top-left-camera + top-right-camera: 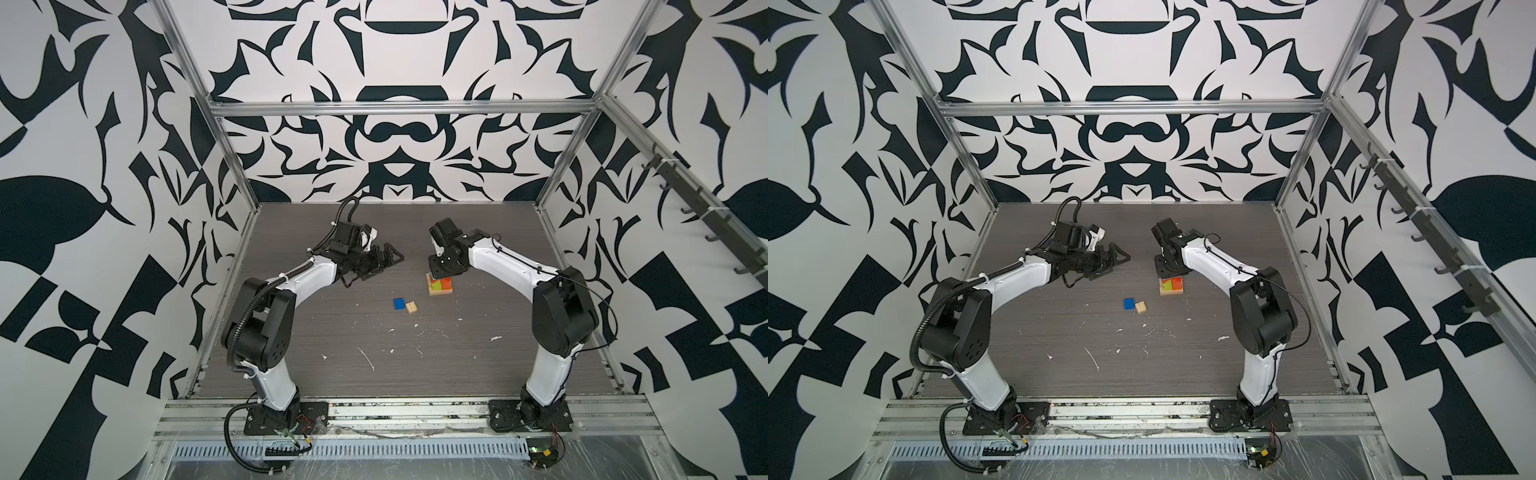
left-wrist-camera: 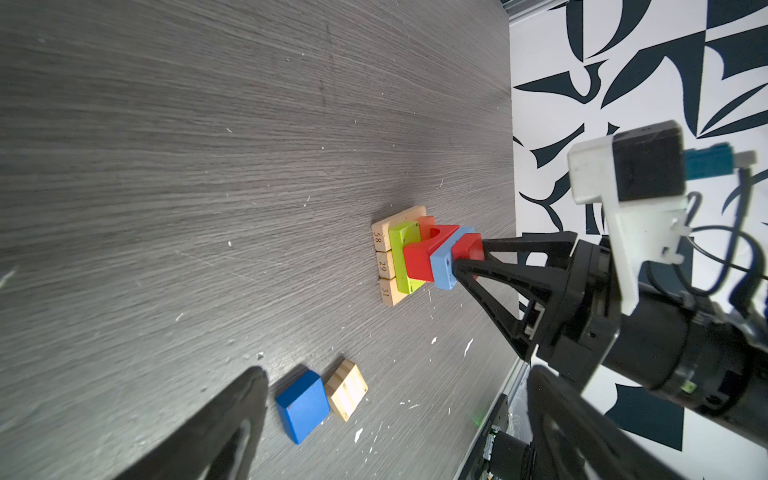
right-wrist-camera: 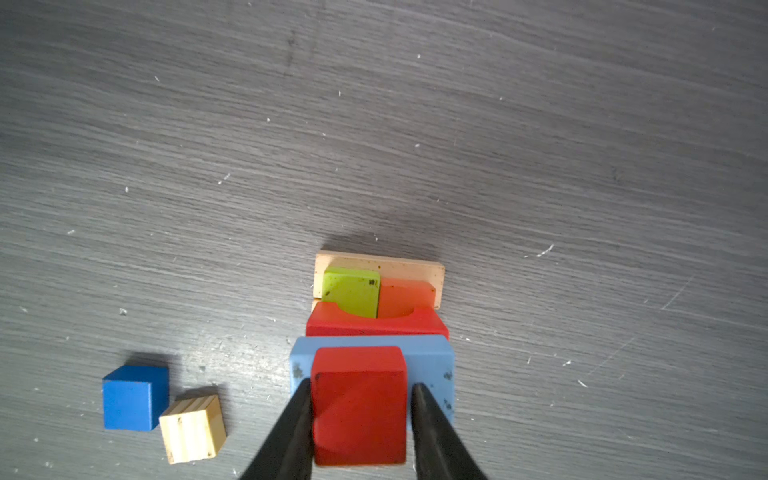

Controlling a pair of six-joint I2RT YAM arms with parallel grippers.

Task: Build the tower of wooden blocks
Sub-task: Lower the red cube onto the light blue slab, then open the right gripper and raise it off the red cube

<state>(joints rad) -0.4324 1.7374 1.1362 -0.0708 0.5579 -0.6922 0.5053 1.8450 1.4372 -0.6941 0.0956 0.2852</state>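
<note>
The wood block tower [image 1: 441, 287] [image 1: 1172, 286] stands right of the table's middle. It has a base of tan planks [image 2: 383, 266], then lime green [image 3: 351, 291] and orange [image 3: 405, 297] blocks, a red arch [image 3: 376, 326] and a light blue plank [image 3: 432, 361]. A red cube [image 3: 359, 407] [image 2: 467, 245] sits on top. My right gripper [image 3: 361, 384] [image 1: 439, 274] straddles that cube from above; one finger touches it, and a thin gap shows at the other. My left gripper [image 1: 395, 259] [image 2: 397, 372] hovers wide open and empty to the tower's left.
A dark blue cube [image 1: 399, 304] [image 3: 134, 397] and a tan cube [image 1: 411, 308] [image 3: 192, 428] lie side by side on the grey table [image 1: 332, 332], in front of the tower and to its left. White flecks dot the surface. Metal frame posts edge the table.
</note>
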